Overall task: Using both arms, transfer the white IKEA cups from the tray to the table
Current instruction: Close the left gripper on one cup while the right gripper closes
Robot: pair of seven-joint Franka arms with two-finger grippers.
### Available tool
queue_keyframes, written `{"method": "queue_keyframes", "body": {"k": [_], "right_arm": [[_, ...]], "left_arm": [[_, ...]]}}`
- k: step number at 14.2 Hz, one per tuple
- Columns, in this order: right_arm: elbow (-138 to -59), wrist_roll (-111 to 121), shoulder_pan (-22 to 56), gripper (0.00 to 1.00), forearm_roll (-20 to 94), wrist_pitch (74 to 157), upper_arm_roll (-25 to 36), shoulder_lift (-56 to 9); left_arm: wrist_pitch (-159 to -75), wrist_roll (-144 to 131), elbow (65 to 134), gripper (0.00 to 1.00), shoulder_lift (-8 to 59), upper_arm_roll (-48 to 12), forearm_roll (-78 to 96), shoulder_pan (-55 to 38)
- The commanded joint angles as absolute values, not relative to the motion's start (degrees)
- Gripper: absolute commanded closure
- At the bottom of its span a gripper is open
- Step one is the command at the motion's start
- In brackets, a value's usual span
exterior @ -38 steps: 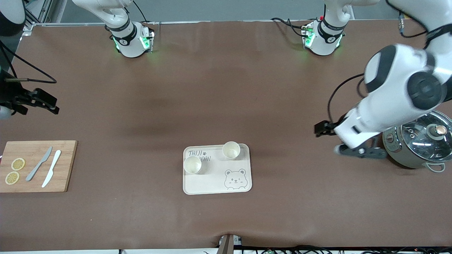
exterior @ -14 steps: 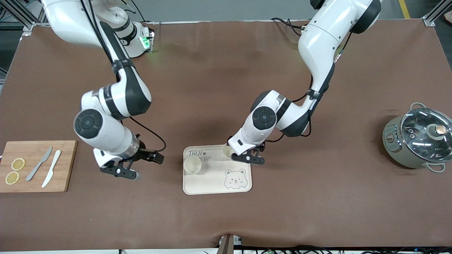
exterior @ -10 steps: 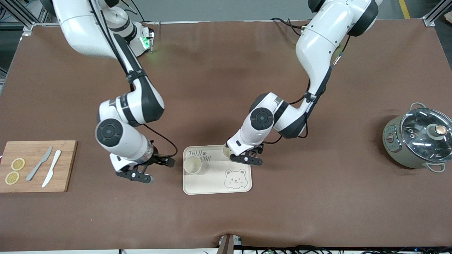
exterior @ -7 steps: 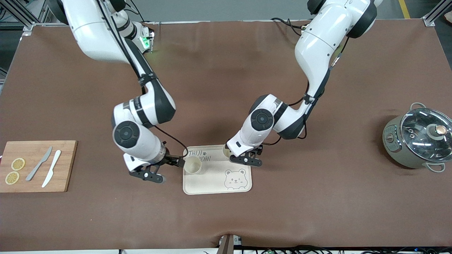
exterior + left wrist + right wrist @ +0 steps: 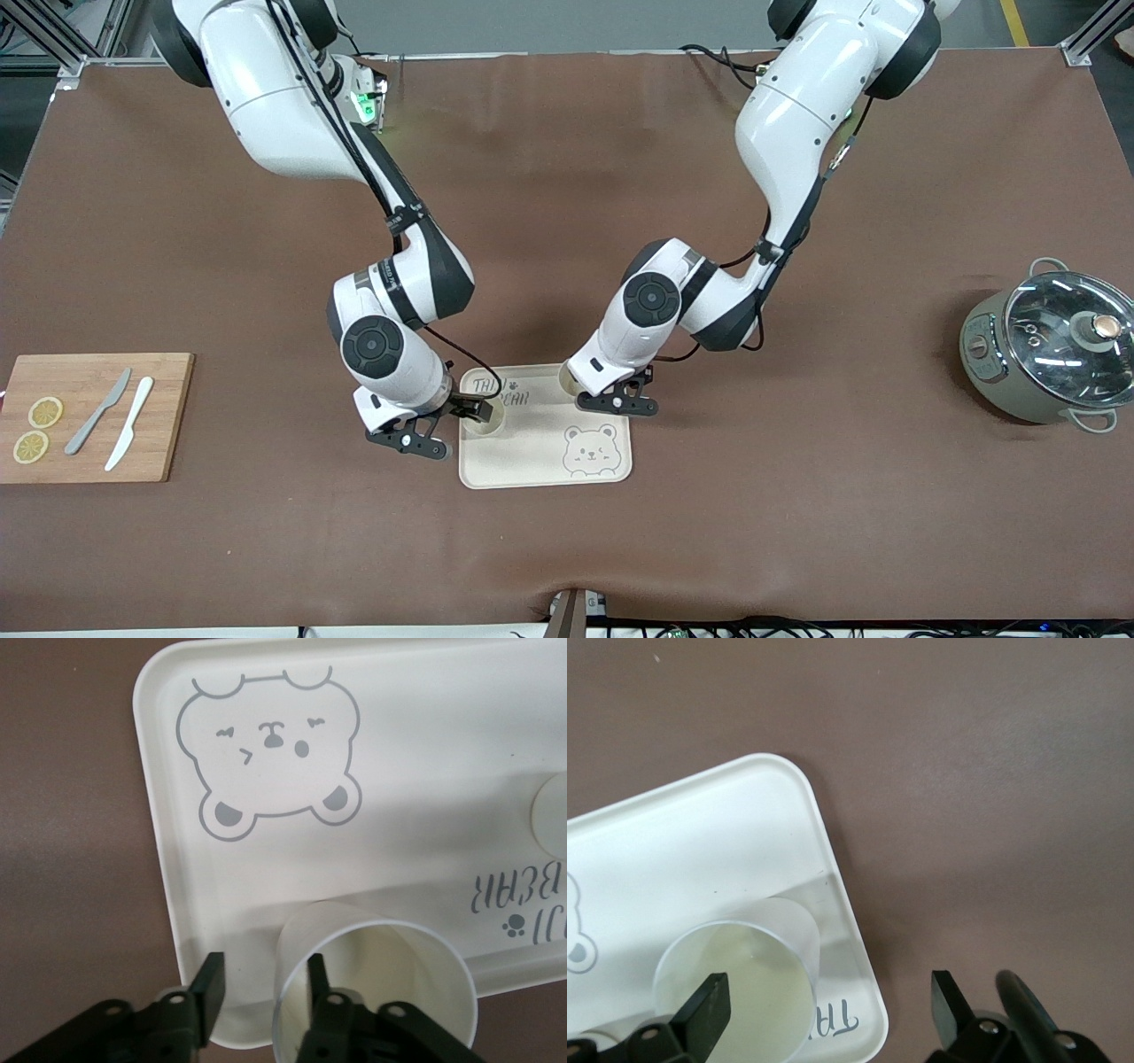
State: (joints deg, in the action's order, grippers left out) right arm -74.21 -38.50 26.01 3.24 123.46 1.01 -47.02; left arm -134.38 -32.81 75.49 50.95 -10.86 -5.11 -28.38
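Two white IKEA cups stand upright on the cream bear tray. The cup toward the right arm's end is nearer the front camera. The other cup is mostly hidden under the left wrist. My left gripper is half open and closing. In the left wrist view one finger is inside its cup and the other is outside the wall. My right gripper is open wide. In the right wrist view one finger is over its cup and the other is over the bare table.
A wooden cutting board with two lemon slices, a grey knife and a white knife lies at the right arm's end. A grey cooker with a glass lid stands at the left arm's end. A brown mat covers the table.
Both arms swung in from the table's ends to the tray. The right gripper came down to its cup. The left gripper settled at its cup's rim.
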Motion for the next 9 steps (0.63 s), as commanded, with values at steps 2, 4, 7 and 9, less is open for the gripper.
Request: {"method": "queue_keyframes", "body": {"k": [2,4,7,9], "right_arm": [[-72.42,-39.99,26.81,0.00,2.11,124.19,1.49,-49.04],[-72.42,-39.90,26.89,0.00,1.41,124.45,1.49,-49.48],[-72.60,-39.81,27.42,0.42,-0.53,125.42,1.41,-49.57],[-72.60,-39.90,27.51,0.63,-0.53,125.33,1.41,-49.57]], "left_arm": [[-134.03,-34.54,74.97,1.00,50.45,-10.37,-6.59,-28.65],[-132.11,-34.89,75.58,1.00,49.14,-10.37,-6.59,-28.13],[-121.86,-34.63,75.67,1.00,45.11,-10.20,-6.68,-26.73],[-113.25,-33.23,76.28,1.00,40.19,-10.37,-6.77,-23.83]]}}
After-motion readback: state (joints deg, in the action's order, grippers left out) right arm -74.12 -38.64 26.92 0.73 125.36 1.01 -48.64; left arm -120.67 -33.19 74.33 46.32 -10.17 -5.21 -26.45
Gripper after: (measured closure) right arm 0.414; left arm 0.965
